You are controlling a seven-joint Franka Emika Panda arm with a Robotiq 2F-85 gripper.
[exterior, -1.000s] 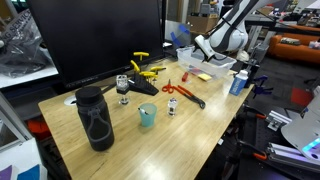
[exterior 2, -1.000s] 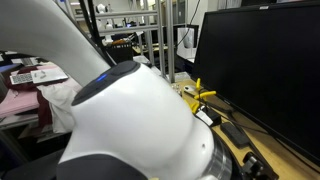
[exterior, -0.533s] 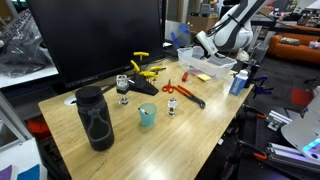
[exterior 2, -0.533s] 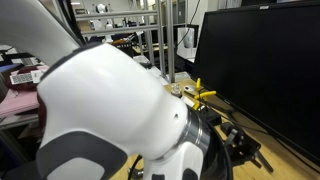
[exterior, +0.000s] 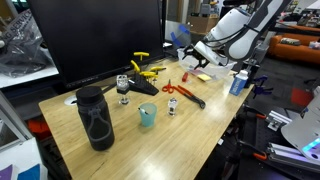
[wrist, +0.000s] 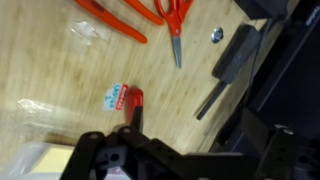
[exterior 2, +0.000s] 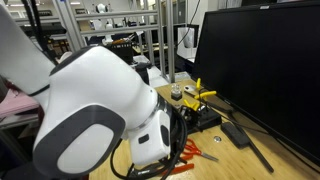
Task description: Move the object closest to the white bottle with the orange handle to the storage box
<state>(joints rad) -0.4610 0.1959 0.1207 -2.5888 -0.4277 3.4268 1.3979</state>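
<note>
A small red object (wrist: 133,100) with a white label lies on the wooden table just below the orange scissors (wrist: 170,14); it also shows in an exterior view (exterior: 184,76). The clear storage box (exterior: 212,68) stands behind it with a yellow item inside. A white and blue bottle (exterior: 238,82) stands at the table's edge; no orange handle shows on it. My gripper (exterior: 193,52) hangs above the box's near corner. In the wrist view my gripper (wrist: 198,135) has its jaws apart with only bare wood between them, and the red object is just beyond the left finger.
Yellow clamps (exterior: 143,68) and a black tool (wrist: 235,55) lie near the large monitor (exterior: 95,35). A tall black bottle (exterior: 95,118), a teal cup (exterior: 147,115) and small jars stand toward the front. My arm's bulk (exterior 2: 100,120) fills one exterior view.
The arm has swung out from over the box toward the middle of the table and tilted. In the exterior view it had blocked, it has drawn back, uncovering more of the table.
</note>
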